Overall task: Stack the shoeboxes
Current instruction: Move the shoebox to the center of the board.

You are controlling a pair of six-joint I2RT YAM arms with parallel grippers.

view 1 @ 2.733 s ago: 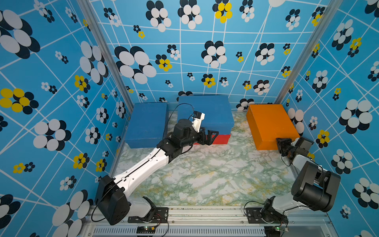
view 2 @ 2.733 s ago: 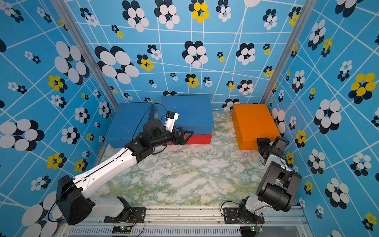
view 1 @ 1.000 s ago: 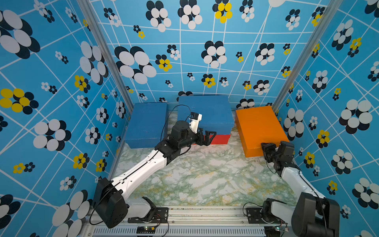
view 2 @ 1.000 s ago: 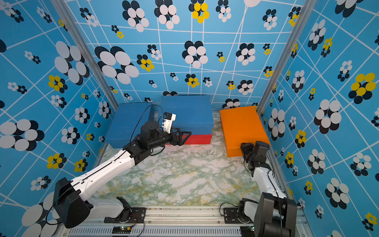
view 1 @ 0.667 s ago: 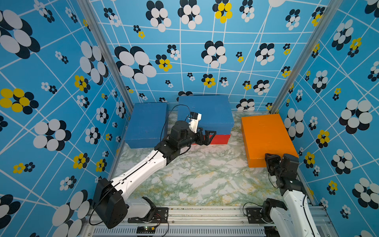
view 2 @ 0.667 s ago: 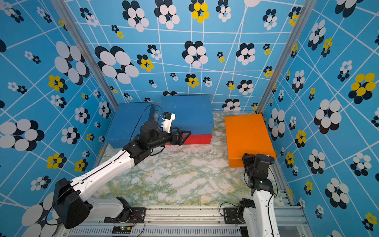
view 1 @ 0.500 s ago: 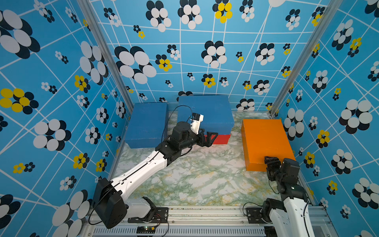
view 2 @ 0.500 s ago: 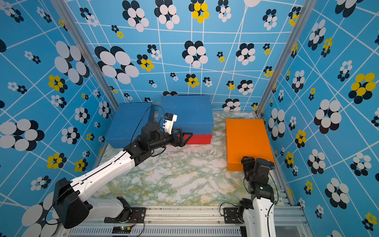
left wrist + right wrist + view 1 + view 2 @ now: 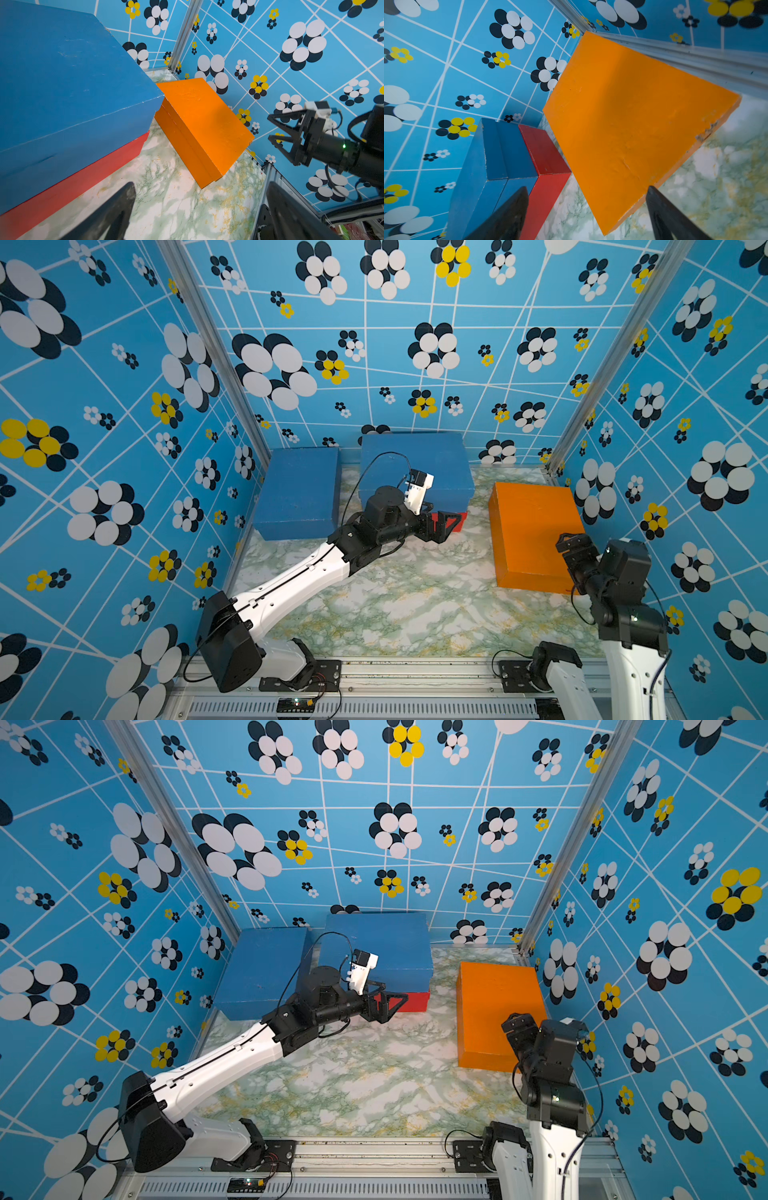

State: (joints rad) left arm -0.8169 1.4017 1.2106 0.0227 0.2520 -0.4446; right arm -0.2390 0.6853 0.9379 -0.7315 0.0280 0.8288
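Over by the right-hand wall the orange shoebox (image 9: 532, 531) lies flat on the green-veined marble tabletop (image 9: 415, 605), lid up, well apart from the others. The right gripper (image 9: 270, 127) hangs in the air over that box's near right corner, jaws spread wide with nothing between them; from its own wrist camera the two dark fingers (image 9: 508, 216) frame the box's near edge without touching it. At the back, in the middle, a blue shoebox (image 9: 415, 464) sits squarely on top of the red shoebox (image 9: 93, 176), so only a strip of red shows beneath it in both top views. The second blue shoebox (image 9: 299, 489) rests alone in the back left corner, just beside that pair. The left arm reaches across the table, and the left gripper (image 9: 451, 526) hovers high in the air, in the top views seen against the red box's front face, near its right end, jaws wide apart and empty.
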